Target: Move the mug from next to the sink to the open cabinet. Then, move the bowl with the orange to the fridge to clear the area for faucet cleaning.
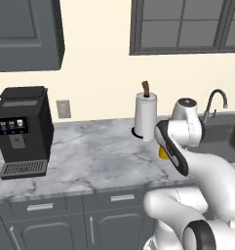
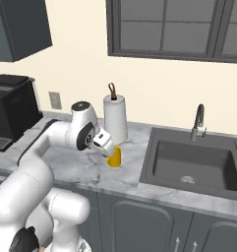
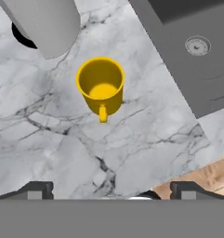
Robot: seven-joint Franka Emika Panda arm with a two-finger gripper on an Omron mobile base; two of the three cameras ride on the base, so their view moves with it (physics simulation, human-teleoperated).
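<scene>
Left to right, taking the mug (image 3: pixel 101 88) as landmark. Far left of it on the marble counter (image 1: pixel 89 151) stands one black coffee machine (image 1: pixel 22 132), with one wall outlet (image 1: pixel 63 109) on the wall behind. Just left of the mug, with a clear gap between them, stands one paper towel roll (image 2: pixel 115 119) on its dark base. The mug itself, one only, sits upright and empty on the counter, its handle turned toward the camera in the hand view. Right of the mug lies the one sink (image 2: pixel 193 165), with one faucet (image 2: pixel 198 122) at its back rim. One gripper (image 3: pixel 108 191) hangs above the mug, jaws spread wide and holding nothing.

The step in hand appears to be the descent onto the mug. You should bring the hand straight down with the fingers either side of the mug wall, keep clear of the roll beside it, and avoid pinching the handle, which could twist the mug as the jaws close.
</scene>
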